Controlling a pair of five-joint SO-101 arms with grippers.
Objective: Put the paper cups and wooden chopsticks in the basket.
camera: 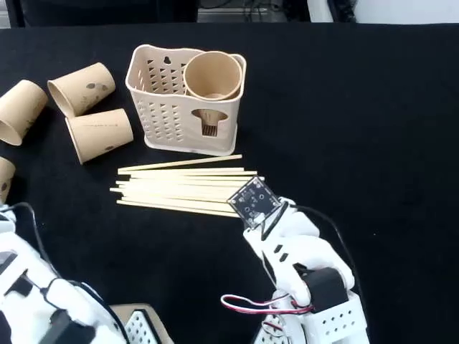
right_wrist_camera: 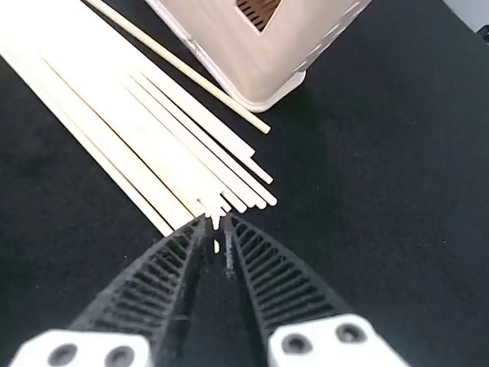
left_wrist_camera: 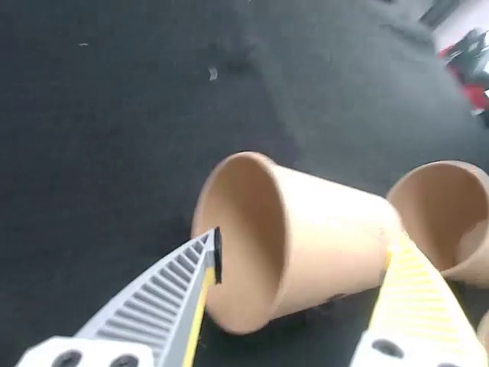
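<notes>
Presently finding basket [camera: 168,107] upright toward back of black table [camera: 358,107], w/ one paper cup [camera: 213,74] standing mouth-up inside, at its right end per high cam.

Counting four more on table left of basket, all tipped on their sides: upper cup [camera: 81,88] and lower cup [camera: 99,134] close beside basket, far-left cup [camera: 20,111] further out, edge cup [camera: 3,179] cut off by frame edge, nearer the arms.

Seeing chopsticks [camera: 179,188] flat on table just in front of basket, as a loose bundle running left-right, roughly parallel. Noting the stick nearest basket set a bit apart from the rest and slightly angled. From R wrist cam, same chopsticks [right_wrist_camera: 137,130] fanning away past basket's lower corner [right_wrist_camera: 260,53].

Placing R gripper [right_wrist_camera: 216,228] low at right-hand end of bundle, jaws pinched nearly together, w/ a pale stick tip showing in the narrow slot between; but closed on nothing, above chopsticks' end as far as visible.

Placing L gripper [left_wrist_camera: 305,254] at table's left side, jaws spread wide, straddling flanked cup [left_wrist_camera: 321,237] lying on its side on the black cloth, mouth toward one finger [left_wrist_camera: 183,290], base by the other. Can't tell if pads actually press the paper; reads as released. Catching second cup [left_wrist_camera: 447,222] just beyond, close beside the flanked one.
</notes>
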